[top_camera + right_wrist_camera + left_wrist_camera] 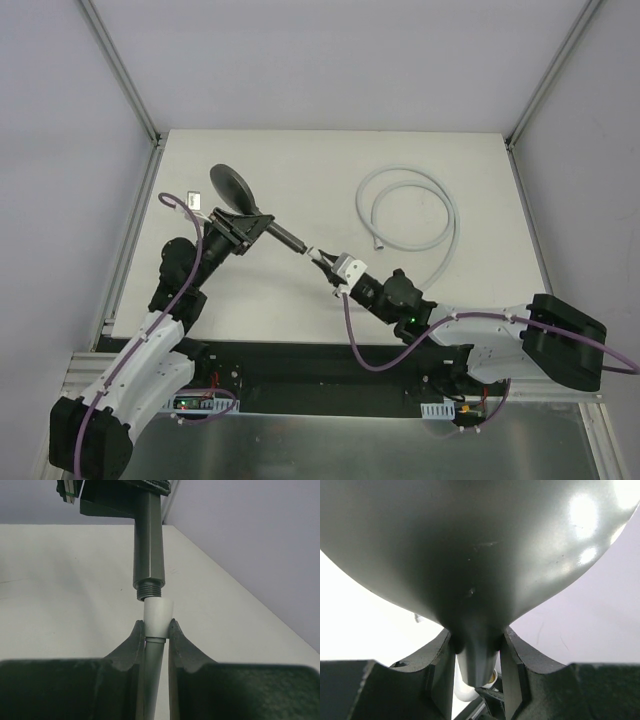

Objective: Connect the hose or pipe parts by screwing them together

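The dark grey shower head (228, 183) is held off the table, its round face toward the back left and its straight handle (288, 240) pointing at the right arm. My left gripper (240, 228) is shut on the neck just below the head (470, 555), one finger (440, 670) on each side. My right gripper (320, 258) is shut on the white end fitting (158, 615) of the pale hose (415, 205). The fitting's mouth sits right at the handle's threaded end (149, 591), touching it, slightly off to one side. The rest of the hose lies coiled at the back right.
A small silver part of my left gripper's camera mount shows left of the shower head. The hose's other end (378, 243) pokes out just past the coil's front left edge. Metal frame posts stand at the back corners, and grey walls close in both sides.
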Controlling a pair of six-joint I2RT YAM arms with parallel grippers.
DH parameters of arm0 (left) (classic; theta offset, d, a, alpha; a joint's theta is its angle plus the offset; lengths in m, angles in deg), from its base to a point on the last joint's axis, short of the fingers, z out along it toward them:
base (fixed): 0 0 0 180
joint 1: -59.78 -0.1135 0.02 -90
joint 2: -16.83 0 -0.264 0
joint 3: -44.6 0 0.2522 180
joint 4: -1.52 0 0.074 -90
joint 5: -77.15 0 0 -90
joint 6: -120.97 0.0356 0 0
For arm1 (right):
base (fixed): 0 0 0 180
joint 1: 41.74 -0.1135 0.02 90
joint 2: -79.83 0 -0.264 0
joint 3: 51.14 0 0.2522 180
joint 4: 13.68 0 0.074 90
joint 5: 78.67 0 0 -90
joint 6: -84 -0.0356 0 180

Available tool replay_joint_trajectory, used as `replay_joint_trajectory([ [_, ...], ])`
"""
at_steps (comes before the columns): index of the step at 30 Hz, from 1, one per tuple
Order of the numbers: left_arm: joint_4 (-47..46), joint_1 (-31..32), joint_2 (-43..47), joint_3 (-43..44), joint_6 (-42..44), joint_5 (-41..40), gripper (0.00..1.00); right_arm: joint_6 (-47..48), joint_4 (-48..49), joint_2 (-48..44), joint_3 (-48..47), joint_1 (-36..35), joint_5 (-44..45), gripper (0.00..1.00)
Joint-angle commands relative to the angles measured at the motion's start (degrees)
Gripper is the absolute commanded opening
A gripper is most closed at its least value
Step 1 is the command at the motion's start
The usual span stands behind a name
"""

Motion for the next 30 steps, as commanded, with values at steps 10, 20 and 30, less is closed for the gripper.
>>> replay_joint_trajectory([
  [10, 26.28, 1.00, 2.76, 14.19, -2.39, -8.41, 0.00, 22.12, -4.58, -0.18, -7.23, -3.92, 7.69, 0.01],
  [20, 26.63, 1.97, 2.32, 14.72, -3.01, -10.09, 0.00, 24.68, -6.34, 3.69, -11.10, -5.50, 9.19, 0.01],
  [30, 26.81, 2.06, 2.67, 14.36, -2.31, -10.88, 0.00, 23.89, -8.62, 5.45, -13.03, -5.59, 9.37, 0.01],
])
